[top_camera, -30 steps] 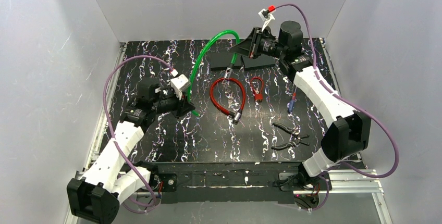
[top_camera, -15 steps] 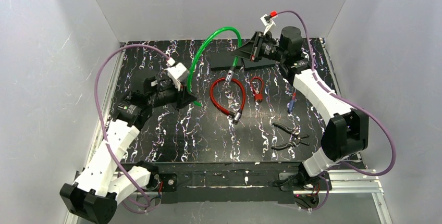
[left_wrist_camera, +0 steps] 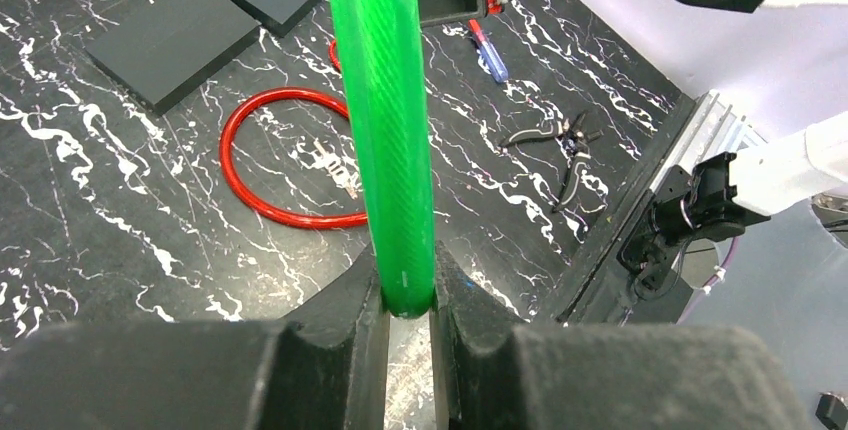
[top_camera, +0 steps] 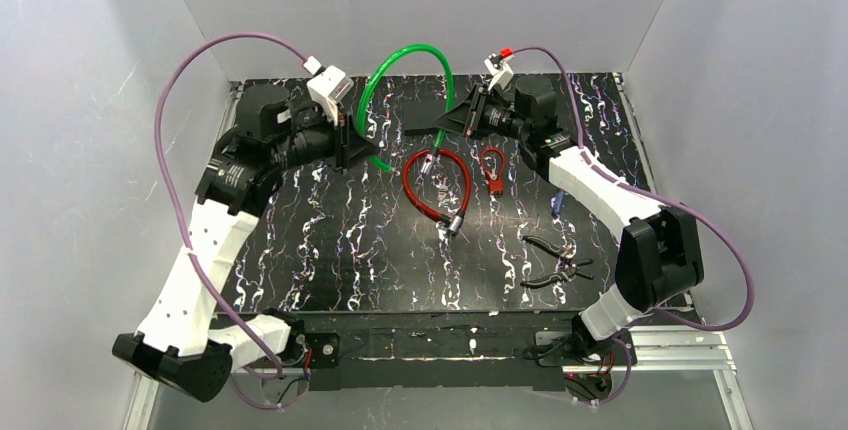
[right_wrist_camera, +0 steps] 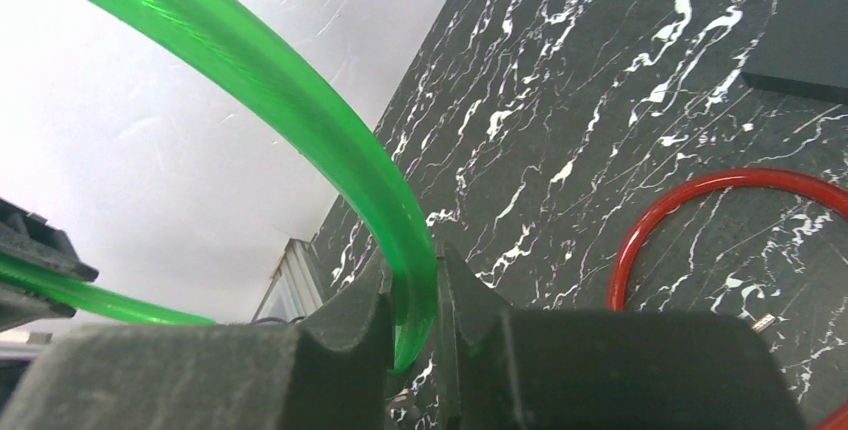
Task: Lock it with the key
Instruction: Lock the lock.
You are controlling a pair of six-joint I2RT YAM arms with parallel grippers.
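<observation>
**Both my hands are busy, and the key lies below**

The black counter [top_camera: 330,250] carries everything else. Above its far part the green cable [top_camera: 400,50] stands in a high arch. My left end effector [left_wrist_camera: 408,300] is clenched on one leg of it and my right end effector [right_wrist_camera: 412,300] on the other.

Under the arch, the red cable [top_camera: 409,182] lies flat in a loop, and the pliers [top_camera: 555,260] lie nearer to my right base. Inside the red loop is a small metal piece, which I take for the key [left_wrist_camera: 333,168].

The dangers I see:
- The bent cable is smooth and springy. If one grip loosens, it can whip down and push the key away.
- No end effector is free for the key, so one must let go first.
</observation>
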